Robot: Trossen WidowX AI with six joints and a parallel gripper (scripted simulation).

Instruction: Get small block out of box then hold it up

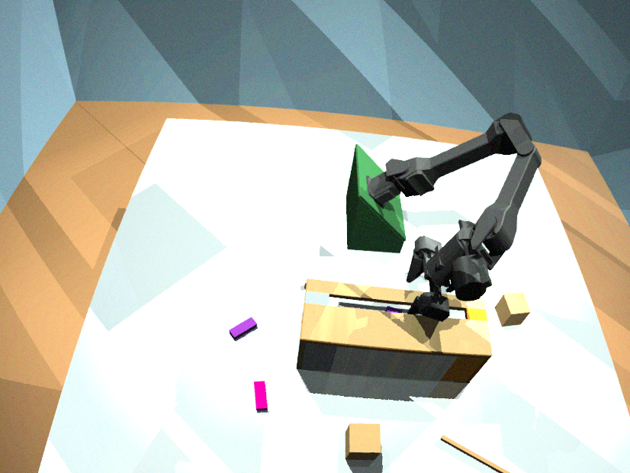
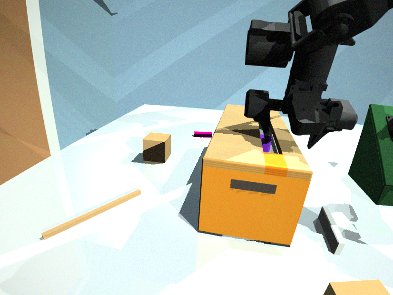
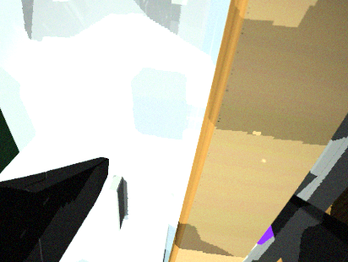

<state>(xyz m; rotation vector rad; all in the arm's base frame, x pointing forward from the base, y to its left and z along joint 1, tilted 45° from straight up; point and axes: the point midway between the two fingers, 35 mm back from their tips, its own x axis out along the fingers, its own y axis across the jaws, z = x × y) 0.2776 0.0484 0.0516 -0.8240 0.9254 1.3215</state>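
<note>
The wooden box (image 1: 396, 330) (image 2: 253, 209) (image 3: 253, 169) stands upright with a long slot in its top. A yellow-orange patch (image 1: 477, 314) (image 2: 275, 164) marks one slot end; a pale patch (image 1: 316, 297) marks the other. The purple block (image 1: 391, 309) (image 2: 266, 149) (image 3: 266, 235) is inside, seen through the slot and partly hidden. My gripper (image 1: 413, 296) (image 2: 288, 145) (image 3: 188, 181) is open and empty. One finger reaches down into the slot close to the block, on its yellow-patch side; contact cannot be told. The other finger is outside, beyond the box's long rear side.
The green wedge (image 1: 376, 223) (image 2: 365, 165) carries the arm's base behind the box. Wooden cubes (image 1: 512, 309) (image 1: 362, 441) (image 2: 156, 147), a stick (image 1: 473, 452) (image 2: 92, 214), a grey bar (image 2: 331, 230) (image 3: 120, 200), a purple bar (image 1: 242, 328) and a magenta bar (image 1: 260, 395) (image 2: 203, 134) lie around.
</note>
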